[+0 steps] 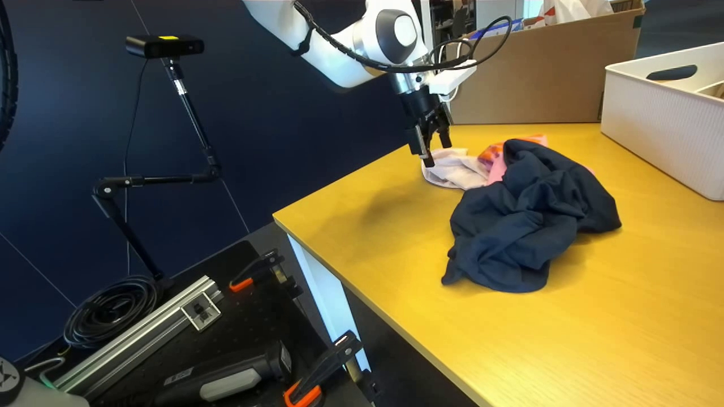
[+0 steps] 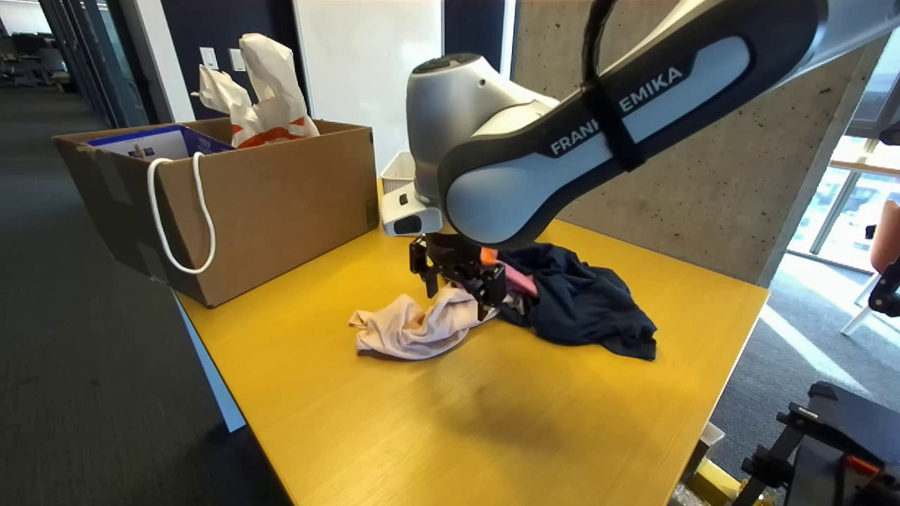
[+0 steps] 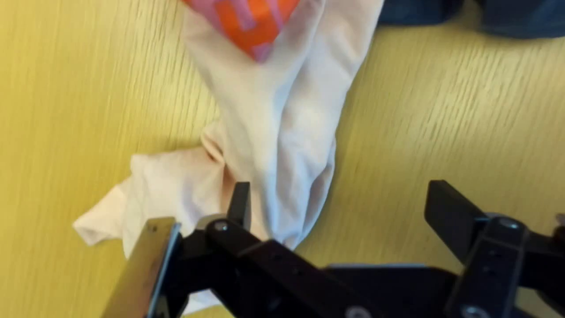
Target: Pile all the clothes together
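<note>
A pale pink cloth lies crumpled on the table; it shows in both exterior views [image 1: 457, 171] [image 2: 411, 330] and the wrist view [image 3: 287, 115]. A pink and orange cloth [image 1: 496, 163] [image 2: 519, 279] [image 3: 254, 22] lies over one end of it. A large dark navy cloth [image 1: 526, 226] [image 2: 583, 302] lies bunched beside them, partly covering the pink and orange one; its edge shows at the top of the wrist view [image 3: 415, 11]. My gripper [image 1: 438, 155] [image 2: 457, 306] [image 3: 339, 185] is open and empty above the pale cloth, one finger over it, the other over bare wood.
A cardboard box [image 1: 537, 73] [image 2: 281, 204] with bags inside stands at the table's edge. A white basket [image 1: 662, 118] stands on the yellow table [image 1: 396, 243] beyond the clothes. A concrete wall [image 2: 675, 183] borders one side of the table.
</note>
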Motion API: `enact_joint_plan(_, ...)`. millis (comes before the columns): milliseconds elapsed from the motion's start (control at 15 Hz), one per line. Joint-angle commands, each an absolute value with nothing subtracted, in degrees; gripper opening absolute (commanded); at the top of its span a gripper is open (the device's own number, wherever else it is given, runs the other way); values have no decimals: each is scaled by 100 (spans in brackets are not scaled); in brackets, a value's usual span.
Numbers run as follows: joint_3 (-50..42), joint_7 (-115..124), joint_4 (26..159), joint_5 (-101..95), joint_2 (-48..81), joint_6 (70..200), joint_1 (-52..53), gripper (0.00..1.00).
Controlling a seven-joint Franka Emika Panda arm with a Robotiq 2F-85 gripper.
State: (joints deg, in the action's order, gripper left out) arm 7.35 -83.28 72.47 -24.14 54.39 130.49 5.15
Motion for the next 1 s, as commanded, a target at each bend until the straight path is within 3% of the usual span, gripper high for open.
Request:
enact_joint_plan(0,974,-9522,6595,-2098,5844,12824,459,100)
enact_joint_plan(733,681,-10654,5043,-1614,6974,11881,596,100)
enact_joint_plan(800,666,-10678,4948,-1607,7034,11817,607,77)
enact_joint_plan(933,643,-10708,4747,-1577,7157,11703,629,65)
